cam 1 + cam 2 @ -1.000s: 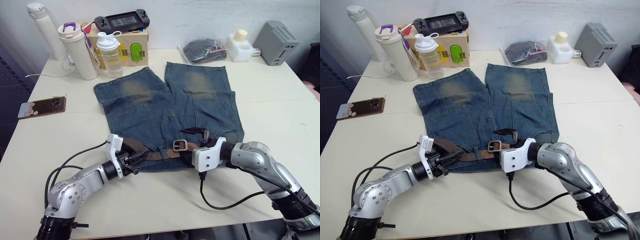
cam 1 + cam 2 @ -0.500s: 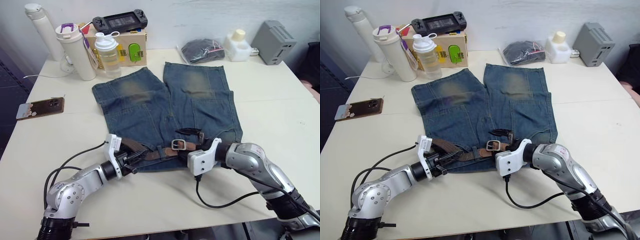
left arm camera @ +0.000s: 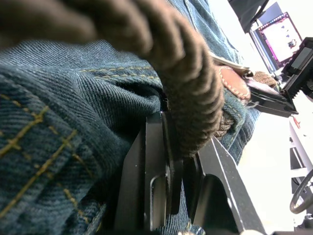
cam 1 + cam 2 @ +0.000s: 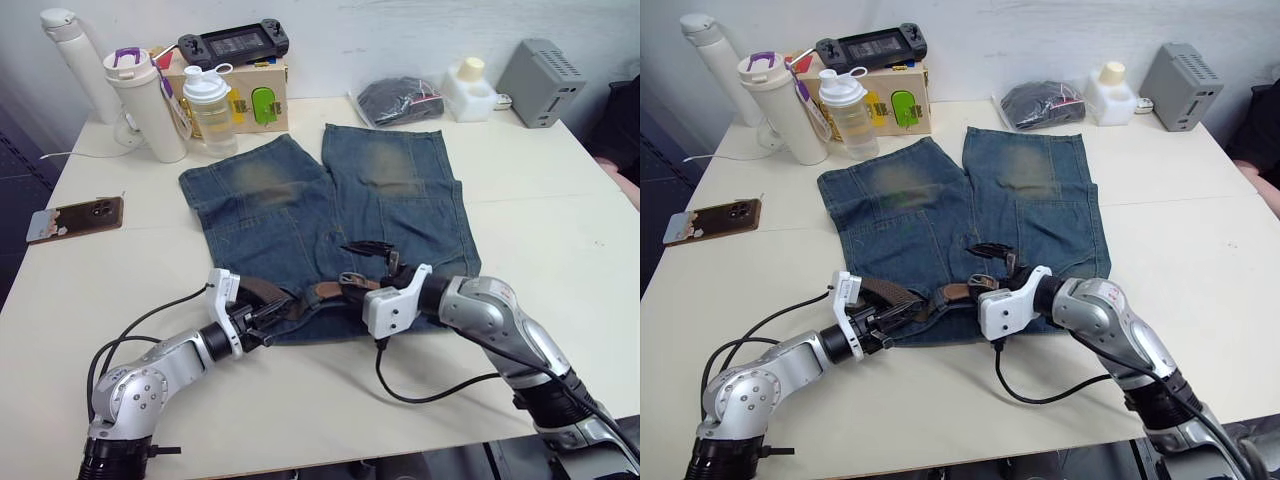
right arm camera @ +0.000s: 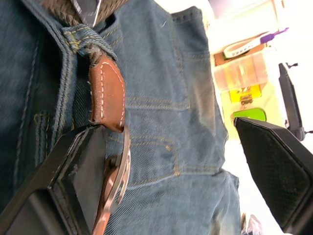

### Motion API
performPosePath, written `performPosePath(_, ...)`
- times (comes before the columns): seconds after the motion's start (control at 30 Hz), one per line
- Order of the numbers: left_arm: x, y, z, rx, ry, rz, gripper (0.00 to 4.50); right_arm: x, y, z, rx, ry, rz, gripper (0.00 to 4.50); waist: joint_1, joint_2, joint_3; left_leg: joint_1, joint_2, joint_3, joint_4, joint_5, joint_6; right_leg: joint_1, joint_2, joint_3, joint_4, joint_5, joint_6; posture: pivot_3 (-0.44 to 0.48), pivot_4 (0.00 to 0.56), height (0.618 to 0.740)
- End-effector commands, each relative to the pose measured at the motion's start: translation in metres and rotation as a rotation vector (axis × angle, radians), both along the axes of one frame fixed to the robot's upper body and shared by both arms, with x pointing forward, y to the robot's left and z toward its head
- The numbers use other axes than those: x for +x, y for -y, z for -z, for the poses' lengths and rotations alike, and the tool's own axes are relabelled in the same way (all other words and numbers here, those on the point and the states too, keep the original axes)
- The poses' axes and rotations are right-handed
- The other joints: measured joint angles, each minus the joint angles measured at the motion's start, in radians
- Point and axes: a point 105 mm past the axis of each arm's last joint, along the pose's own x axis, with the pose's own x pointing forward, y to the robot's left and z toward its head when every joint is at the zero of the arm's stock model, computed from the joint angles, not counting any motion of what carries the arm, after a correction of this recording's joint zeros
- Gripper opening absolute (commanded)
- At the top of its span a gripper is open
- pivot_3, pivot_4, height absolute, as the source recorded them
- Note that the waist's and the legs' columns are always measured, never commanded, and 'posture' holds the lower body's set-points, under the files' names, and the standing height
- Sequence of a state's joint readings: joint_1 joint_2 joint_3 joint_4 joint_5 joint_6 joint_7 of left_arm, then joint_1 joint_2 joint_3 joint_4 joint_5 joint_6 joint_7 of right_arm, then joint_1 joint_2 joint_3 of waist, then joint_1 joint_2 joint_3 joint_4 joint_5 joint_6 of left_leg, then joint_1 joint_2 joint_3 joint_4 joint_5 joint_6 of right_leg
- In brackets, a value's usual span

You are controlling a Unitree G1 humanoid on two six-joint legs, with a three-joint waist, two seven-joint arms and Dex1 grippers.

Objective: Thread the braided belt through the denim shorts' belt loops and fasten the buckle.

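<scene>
The left gripper sits at the waistband of the denim shorts, near the bench's front edge; its two black fingers are nearly closed, pinching the braided belt where it curves over the denim. The right gripper rests on the waistband beside it with jaws spread wide: one finger presses against the silver buckle and the tan leather tip, the other stands well apart, so it clamps nothing. The leather tip pokes out from under one of the belt loops. The shorts lie flat mid-bench, legs pointing to the far edge, where a white bottle, a shaker bottle, a game controller and a grey box stand; a phone lies near the left edge
</scene>
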State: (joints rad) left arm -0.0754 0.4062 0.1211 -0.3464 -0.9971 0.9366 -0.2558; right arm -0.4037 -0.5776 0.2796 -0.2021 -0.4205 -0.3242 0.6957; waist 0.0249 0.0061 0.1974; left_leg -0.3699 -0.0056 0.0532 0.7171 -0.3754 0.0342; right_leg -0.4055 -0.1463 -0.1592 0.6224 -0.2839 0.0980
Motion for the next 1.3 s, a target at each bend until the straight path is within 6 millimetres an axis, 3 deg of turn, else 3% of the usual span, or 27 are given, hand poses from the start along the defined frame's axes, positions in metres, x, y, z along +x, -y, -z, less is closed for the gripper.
performPosePath(0.03,-0.005,0.009,0.0,-0.001,-0.001,0.033,0.0,-0.008,-0.013,-0.008,0.048,0.007,-0.056,4.45,0.0,0.0,0.0,0.0,0.0,0.0,0.0,0.0,0.0,0.0,0.0,0.0,0.0,0.0,0.0,0.0,0.15,0.687)
performPosePath(0.4,-0.005,0.006,0.002,0.044,0.023,0.046,0.0,-0.021,0.029,0.006,-0.096,-0.039,-0.029,4.45,0.002,0.0,0.0,0.0,0.0,0.0,0.0,0.0,0.0,0.001,0.0,0.0,0.0,0.0,0.0,0.0,0.15,0.687)
performPosePath(0.5,-0.005,0.008,0.003,0.042,0.031,0.059,0.0,-0.024,0.032,0.012,-0.115,-0.047,-0.034,4.45,0.001,0.0,0.0,0.0,0.0,0.0,0.0,0.0,0.0,0.001,0.0,0.0,-0.001,0.0,0.0,0.0,0.15,0.687)
performPosePath(0.83,-0.006,0.011,0.002,0.041,0.043,0.072,0.0,-0.016,0.003,0.002,-0.078,0.047,-0.059,4.45,0.005,0.0,0.0,-0.001,0.0,-0.001,0.0,0.0,0.0,0.001,0.0,-0.001,0.0,0.0,0.0,0.0,0.15,0.687)
performPosePath(1.3,-0.006,0.009,0.003,0.029,0.038,0.053,0.0,-0.021,-0.013,0.004,-0.107,0.101,-0.114,4.45,0.002,0.0,0.0,0.0,0.0,-0.002,0.0,0.0,0.0,0.002,0.0,-0.001,0.0,0.0,0.001,0.0,0.15,0.687)
